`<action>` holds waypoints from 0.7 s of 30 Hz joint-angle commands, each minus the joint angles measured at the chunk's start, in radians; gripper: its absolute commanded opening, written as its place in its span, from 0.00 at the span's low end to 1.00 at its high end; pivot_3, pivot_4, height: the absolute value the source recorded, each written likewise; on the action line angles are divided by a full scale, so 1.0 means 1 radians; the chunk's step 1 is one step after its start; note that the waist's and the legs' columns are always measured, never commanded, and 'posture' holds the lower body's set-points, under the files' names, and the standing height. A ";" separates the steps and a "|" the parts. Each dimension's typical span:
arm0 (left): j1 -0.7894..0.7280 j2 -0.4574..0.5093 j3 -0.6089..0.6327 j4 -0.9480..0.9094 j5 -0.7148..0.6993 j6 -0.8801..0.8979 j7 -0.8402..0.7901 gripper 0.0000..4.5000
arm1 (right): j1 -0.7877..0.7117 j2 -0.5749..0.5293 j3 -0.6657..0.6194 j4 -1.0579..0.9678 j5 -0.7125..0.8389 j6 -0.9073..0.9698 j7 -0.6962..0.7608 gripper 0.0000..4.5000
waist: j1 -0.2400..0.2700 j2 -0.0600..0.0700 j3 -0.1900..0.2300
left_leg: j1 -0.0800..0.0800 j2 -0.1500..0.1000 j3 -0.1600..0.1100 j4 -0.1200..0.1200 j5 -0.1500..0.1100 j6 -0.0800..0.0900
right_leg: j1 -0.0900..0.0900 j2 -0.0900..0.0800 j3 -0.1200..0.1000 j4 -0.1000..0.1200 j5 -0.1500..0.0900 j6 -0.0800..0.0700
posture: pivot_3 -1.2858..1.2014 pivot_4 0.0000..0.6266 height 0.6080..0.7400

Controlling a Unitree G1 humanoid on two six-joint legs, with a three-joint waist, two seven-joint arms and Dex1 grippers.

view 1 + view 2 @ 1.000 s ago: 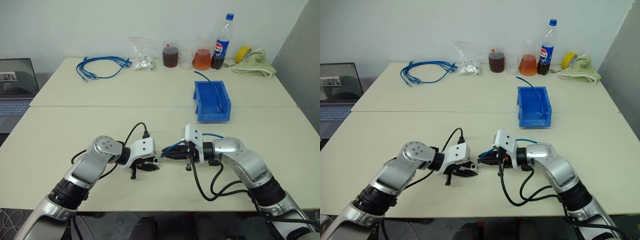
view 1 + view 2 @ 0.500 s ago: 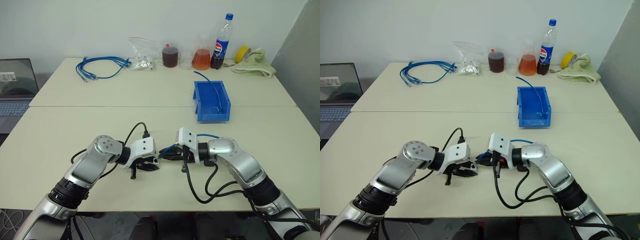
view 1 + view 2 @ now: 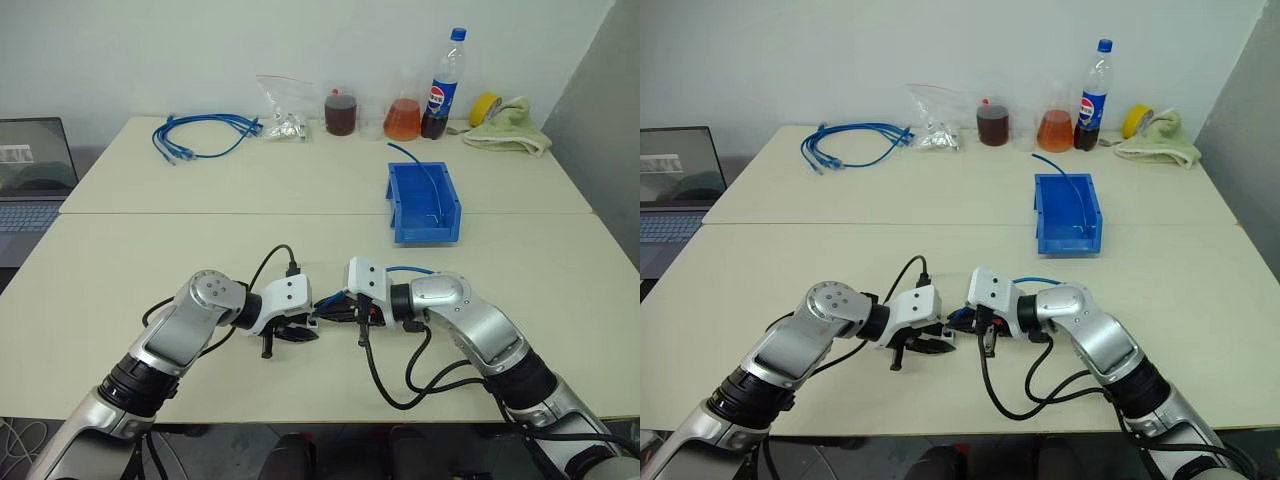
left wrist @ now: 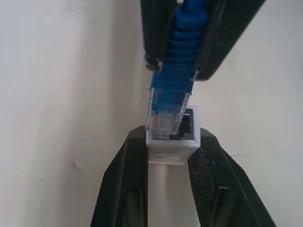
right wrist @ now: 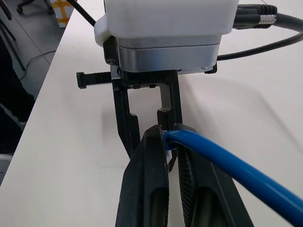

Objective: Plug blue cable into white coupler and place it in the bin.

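Status: mating step, not seated yet. My left gripper (image 4: pixel 170 156) is clamped on the white coupler (image 4: pixel 173 142), socket face toward my other arm. My right gripper (image 4: pixel 182 71) is pinched narrow on the blue cable (image 4: pixel 177 52) just behind the boot. The clear plug tip sits at the socket mouth, its corner just inside the opening, but it looks skewed toward one side wall rather than square on. I judge it only started, no latch engagement visible.

Both hands meet low over the near table (image 3: pixel 120 270), front centre. The cable's slack loops back past my right wrist.

Left to do: square the plug, push it home, then carry the joined pair to the bin (image 3: pixel 424 205), which stands well apart on the far right. The bin already holds another thin blue cable.
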 commanded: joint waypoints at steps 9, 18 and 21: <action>0.009 -0.003 -0.053 0.031 0.023 0.007 0.012 0.18 | -0.011 -0.016 0.041 -0.012 -0.016 0.083 0.015 0.00 | 0.000 0.002 -0.002 | 0.001 0.000 0.000 0.000 0.000 0.000 | 0.001 0.000 0.000 0.000 0.000 0.000 | 0.52 0.24 1.00; 0.012 -0.009 -0.056 0.026 0.024 0.012 0.020 0.18 | -0.039 0.032 0.054 0.004 -0.003 0.154 -0.005 0.00 | 0.000 0.004 -0.004 | 0.001 0.000 0.000 0.000 0.000 0.000 | 0.001 0.000 0.000 0.000 0.000 0.000 | 0.52 0.24 1.00; 0.011 -0.010 -0.056 0.026 0.024 0.013 0.021 0.18 | -0.042 0.044 0.066 0.012 -0.005 0.162 0.000 0.00 | 0.001 0.004 -0.004 | 0.001 0.000 0.000 0.000 0.000 0.000 | 0.001 0.000 0.000 0.000 0.000 0.000 | 0.52 0.24 1.00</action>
